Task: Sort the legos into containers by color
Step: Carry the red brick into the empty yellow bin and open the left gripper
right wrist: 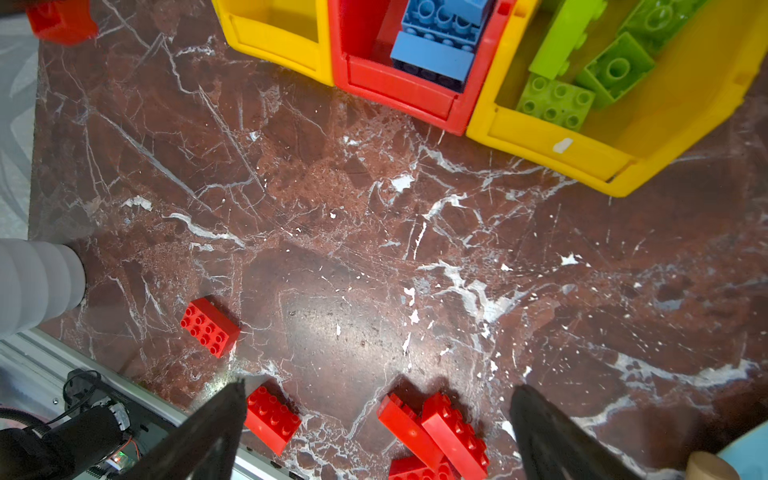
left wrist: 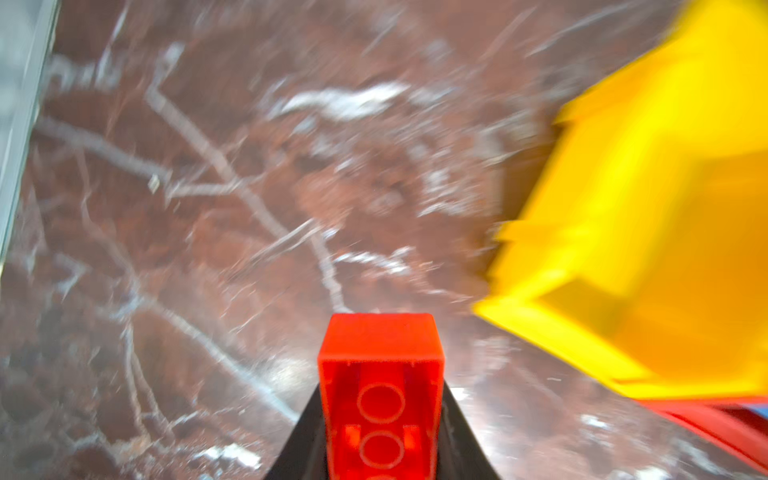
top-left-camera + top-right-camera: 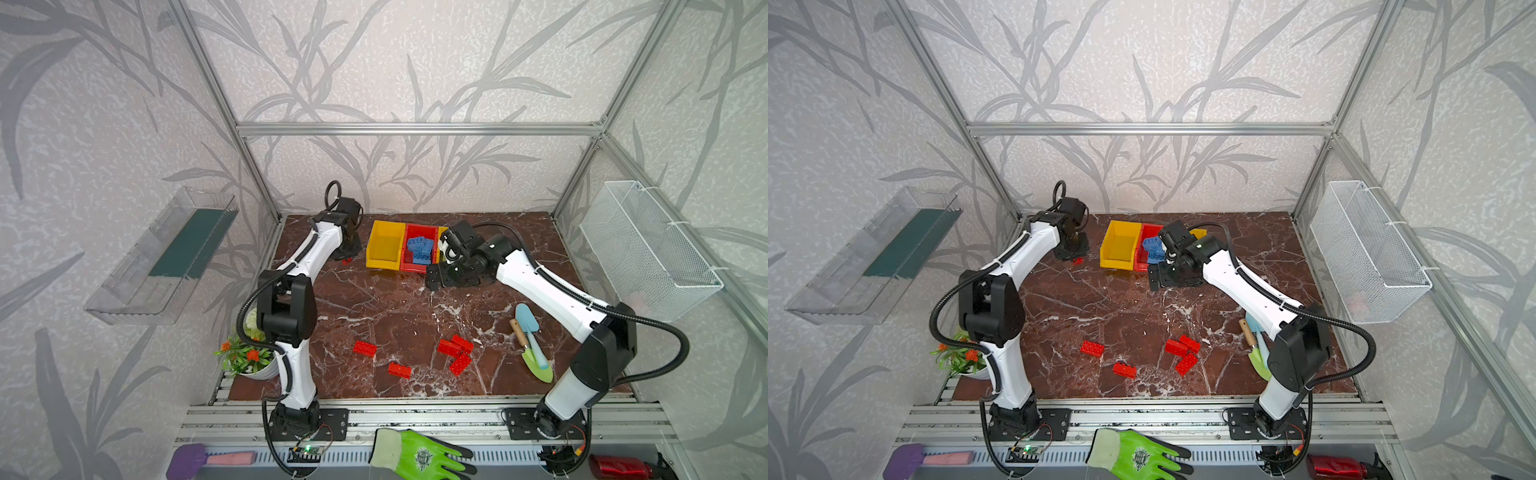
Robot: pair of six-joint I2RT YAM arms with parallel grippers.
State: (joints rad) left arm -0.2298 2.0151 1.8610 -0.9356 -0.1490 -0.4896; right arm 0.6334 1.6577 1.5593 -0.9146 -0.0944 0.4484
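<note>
Legos are my job here. The largest thing under them is the table, and the bins stand in a row near its back edge, so I place everything from them. The empty bin, yellow, is the end one on the left arm's side. The red bin in the middle holds the blue bricks, and the third bin, also yellow, holds the green bricks. I judge the empty bin is meant for red, which is why only red pieces lie loose.

The left gripper sits just beside the empty bin, on its outer side. It is clamped on a red brick across the narrow width, hollow underside toward the wrist camera. That grip leaves one end poking out ahead, which I reckon suits tipping it over the bin wall. The wrist view is smeared, but the brick is well clear of the table.

The right gripper hangs just in front of the bins, jaws spread wide with nothing between them. I take it as waiting its turn, out of the left arm's path.

Five loose reds lie well in front of the bins: a bunch of three and two singles.
</note>
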